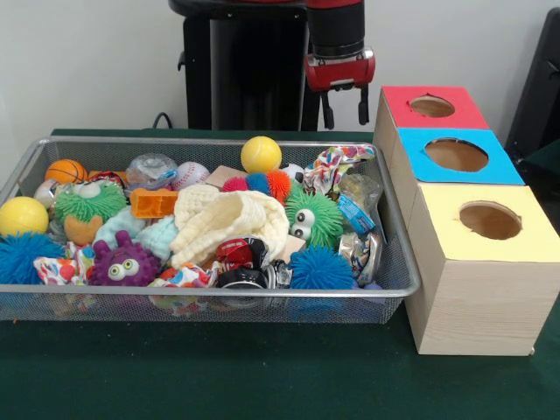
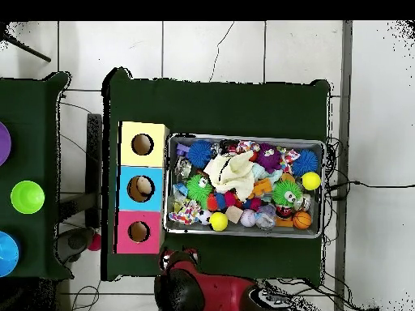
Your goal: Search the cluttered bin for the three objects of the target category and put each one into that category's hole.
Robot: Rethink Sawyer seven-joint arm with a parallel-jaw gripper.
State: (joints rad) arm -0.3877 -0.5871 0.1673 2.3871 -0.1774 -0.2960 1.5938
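Note:
The wire-mesh bin point(image 1: 398, 262) holds a heap of toys; it also shows in the overhead view point(image 2: 243, 137). One printed cloth piece point(image 1: 337, 164) lies at the bin's far right corner and shows in the overhead view point(image 2: 186, 215). A second point(image 1: 61, 267) lies at the front left, and a third point(image 1: 184, 278) at the front middle, partly buried. The yellow-topped box's hole point(image 1: 490, 220) point(image 2: 143, 144) is empty. My gripper point(image 1: 344, 107) point(image 2: 177, 257) hangs open and empty above the table's far edge, behind the bin's far right corner.
Blue-topped point(image 1: 456, 155) and red-topped point(image 1: 431, 106) boxes stand behind the yellow one. A cream knitted cloth point(image 1: 227, 223), a mint one point(image 1: 157, 234), spiky balls, a yellow ball point(image 1: 261, 154) and plush monsters fill the bin. Coloured bowls point(image 2: 27, 197) sit on a side table.

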